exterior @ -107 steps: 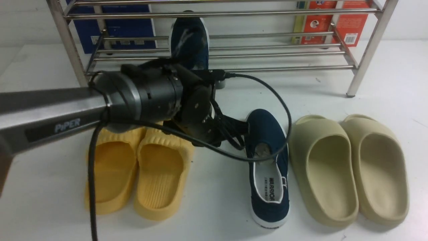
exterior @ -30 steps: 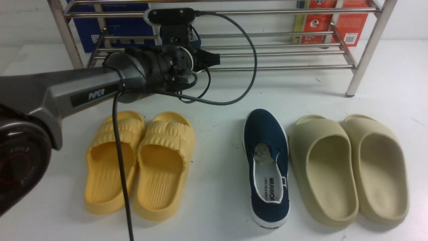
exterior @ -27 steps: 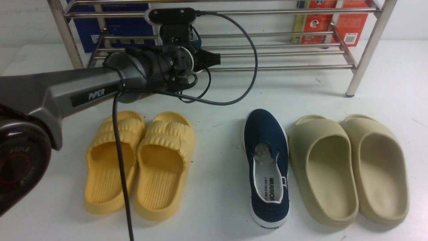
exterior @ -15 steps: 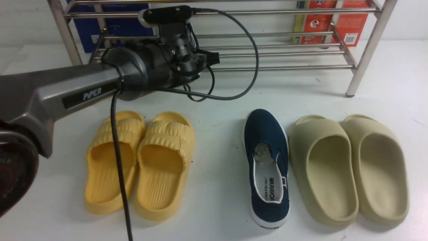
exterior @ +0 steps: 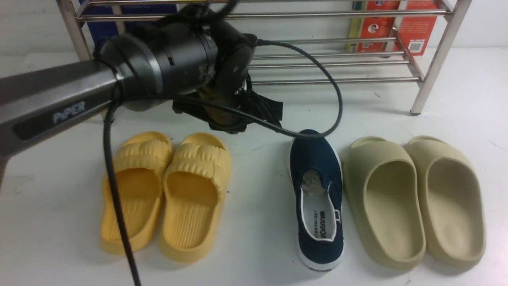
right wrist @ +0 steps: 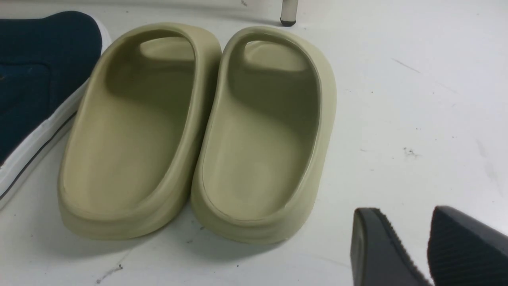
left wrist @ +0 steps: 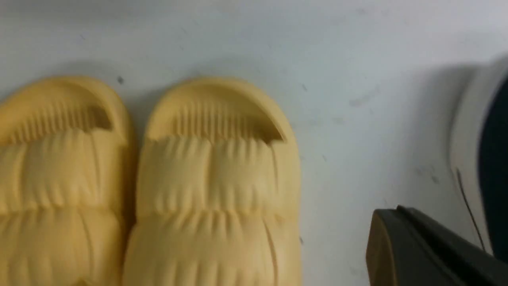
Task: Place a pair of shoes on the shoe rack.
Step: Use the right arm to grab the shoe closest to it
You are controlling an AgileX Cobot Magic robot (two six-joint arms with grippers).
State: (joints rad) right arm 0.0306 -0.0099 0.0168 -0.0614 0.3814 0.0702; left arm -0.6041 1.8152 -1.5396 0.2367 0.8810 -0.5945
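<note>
from my station i have the wide, shiny steel-tube shoe rack (exterior: 337,15) across the back and the dark, thick-jointed left arm (exterior: 170,59) in front of it. the navy canvas slip-on sneaker with a white rubber sole (exterior: 317,234) lies on the table just beside the beige foam slides (exterior: 391,206), long axis running front to back, toe towards the rack; i can't see its mate. my right gripper (right wrist: 403,210) stands part open, nothing in it. my left gripper (left wrist: 397,212) is fully closed and empty, and i judge it nearer: the sneaker lies rightward and towards me
</note>
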